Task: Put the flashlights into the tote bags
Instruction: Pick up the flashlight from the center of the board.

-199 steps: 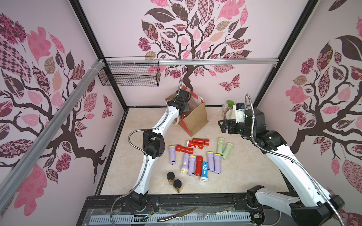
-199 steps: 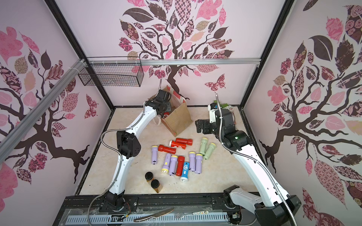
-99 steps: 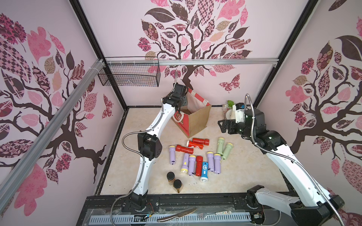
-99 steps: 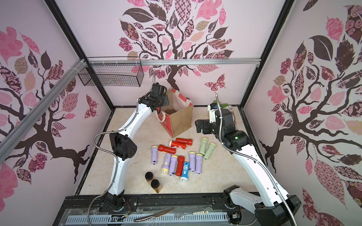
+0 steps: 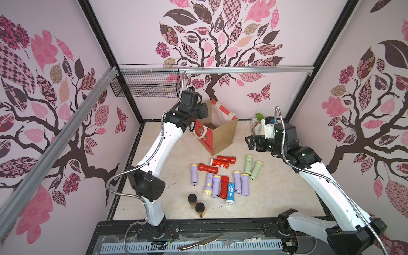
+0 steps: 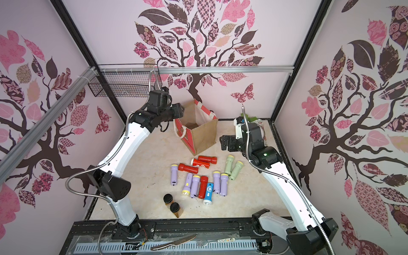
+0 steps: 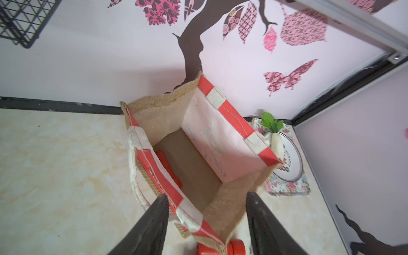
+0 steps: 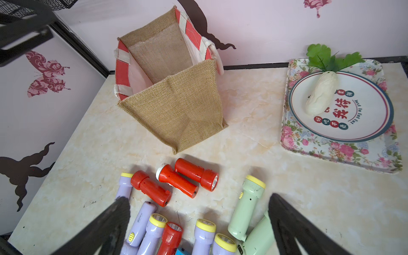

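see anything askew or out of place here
The bag stands twisted, a corner toward the flashlights, its jute side creased and flaring, its rim lopsided. A knife and fork lie on the rig base. Nothing looks spilled.

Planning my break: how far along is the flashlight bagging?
Done: one red flashlight, partly hidden, lies inside the tote bag. In hand: nothing; both open, left tool over the bag, right tool over the table. Left: twelve flashlights lying there.
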